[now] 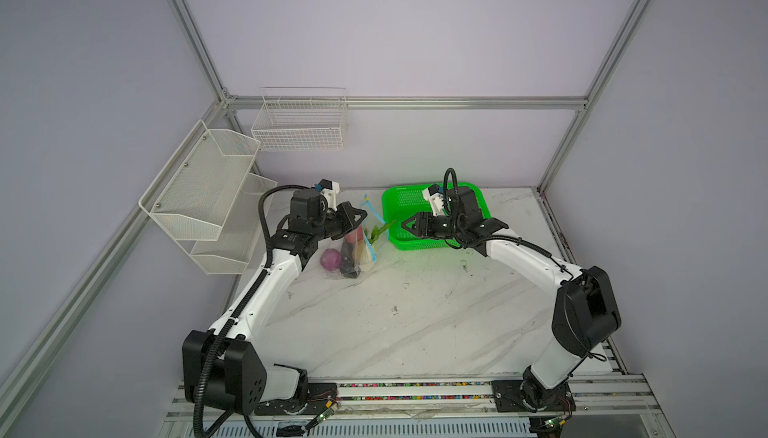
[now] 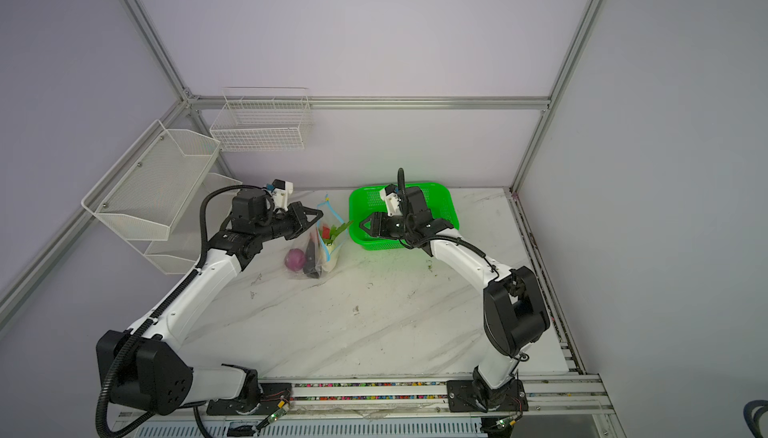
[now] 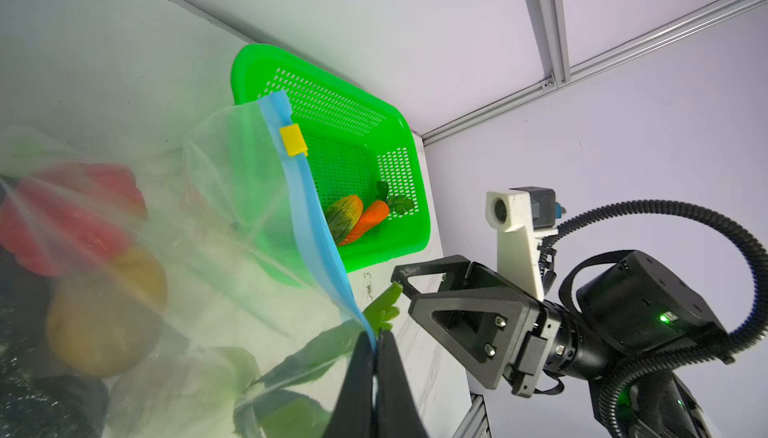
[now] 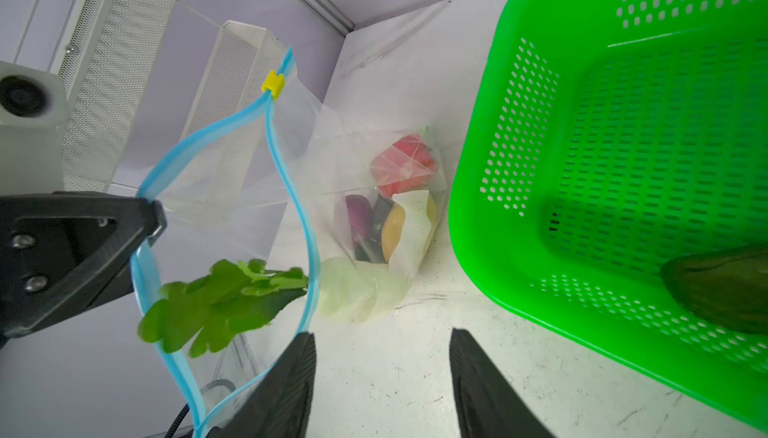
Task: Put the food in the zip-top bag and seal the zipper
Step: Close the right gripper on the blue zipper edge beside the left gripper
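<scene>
Blue zipper [image 3: 309, 207] of zip-top bag [image 3: 232, 174] pinched tight in left gripper [image 3: 376, 338]; greens [image 3: 380, 311] stick out just beside its fingertips. Right gripper [image 4: 381, 332] jaws apart, beside bag mouth.

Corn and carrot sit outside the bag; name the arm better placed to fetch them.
Right. The right gripper is open and empty by the green basket with the carrot and corn; the left gripper is shut on the zipper.

No legible text, labels, numbers visible on anything.
</scene>
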Controlling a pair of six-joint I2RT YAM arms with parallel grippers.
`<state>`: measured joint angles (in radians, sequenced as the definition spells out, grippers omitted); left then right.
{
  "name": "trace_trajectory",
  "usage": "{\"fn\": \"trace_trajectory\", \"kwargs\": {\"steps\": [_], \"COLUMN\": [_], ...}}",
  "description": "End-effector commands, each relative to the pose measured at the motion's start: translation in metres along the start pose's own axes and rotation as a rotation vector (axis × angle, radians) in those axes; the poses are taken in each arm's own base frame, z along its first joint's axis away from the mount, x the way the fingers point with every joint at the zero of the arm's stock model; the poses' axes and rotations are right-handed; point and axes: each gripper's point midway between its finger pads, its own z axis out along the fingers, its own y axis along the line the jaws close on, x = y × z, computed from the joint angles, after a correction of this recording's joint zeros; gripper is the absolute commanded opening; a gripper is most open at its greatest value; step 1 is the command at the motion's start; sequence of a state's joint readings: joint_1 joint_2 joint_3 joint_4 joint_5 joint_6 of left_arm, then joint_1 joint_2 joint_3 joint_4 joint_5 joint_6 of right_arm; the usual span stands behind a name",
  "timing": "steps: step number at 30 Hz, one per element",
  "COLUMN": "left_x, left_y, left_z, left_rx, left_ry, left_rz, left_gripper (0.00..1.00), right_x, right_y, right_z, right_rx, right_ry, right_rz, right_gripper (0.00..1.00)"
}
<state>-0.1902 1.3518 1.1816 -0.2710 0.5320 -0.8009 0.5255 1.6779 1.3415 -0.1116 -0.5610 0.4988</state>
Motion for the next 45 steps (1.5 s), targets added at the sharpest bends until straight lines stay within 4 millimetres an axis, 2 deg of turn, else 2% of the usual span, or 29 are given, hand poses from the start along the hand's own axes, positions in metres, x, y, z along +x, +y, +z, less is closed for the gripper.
{"fn": "trace_trajectory", "kwargs": {"steps": [1,4,7,17,29,32,45], "left_x": [-0.024,-0.024,-0.023,-0.024,-0.027,-0.029,-0.047], "left_y": [-0.044,-0.044,-0.043,-0.046,-0.048,-0.051,-0.065], "left_z": [-0.018,-0.018,-0.017,-0.019,-0.021,-0.023,-0.048], "left_rx": [0.105,0.106,0.105,0.108,0.104,0.107,0.085], "left_ry": [-0.072,-0.071,-0.068,-0.072,-0.080,-0.085,-0.156], "left_rz": [0.082,0.082,0.079,0.084,0.092,0.100,0.136], "left_gripper": [0.00,0.00,0.00,0.00,0.00,0.00,0.00], "right_x": [0.006,0.013,0.018,0.023,0.018,0.015,-0.011], "right_y": [0.010,0.027,0.035,0.035,0.054,0.060,0.107], "right_z": [0.001,0.016,0.030,0.052,0.052,0.050,0.042], "right_rx": [-0.027,-0.071,-0.099,-0.116,-0.180,-0.188,-0.224], "right_ry": [-0.001,0.029,0.056,0.083,0.096,0.090,0.041], "right_rz": [0.029,0.015,0.013,0.022,0.016,0.012,-0.040], "right_gripper": [0.52,0.52,0.50,0.41,0.05,0.00,0.00]}}
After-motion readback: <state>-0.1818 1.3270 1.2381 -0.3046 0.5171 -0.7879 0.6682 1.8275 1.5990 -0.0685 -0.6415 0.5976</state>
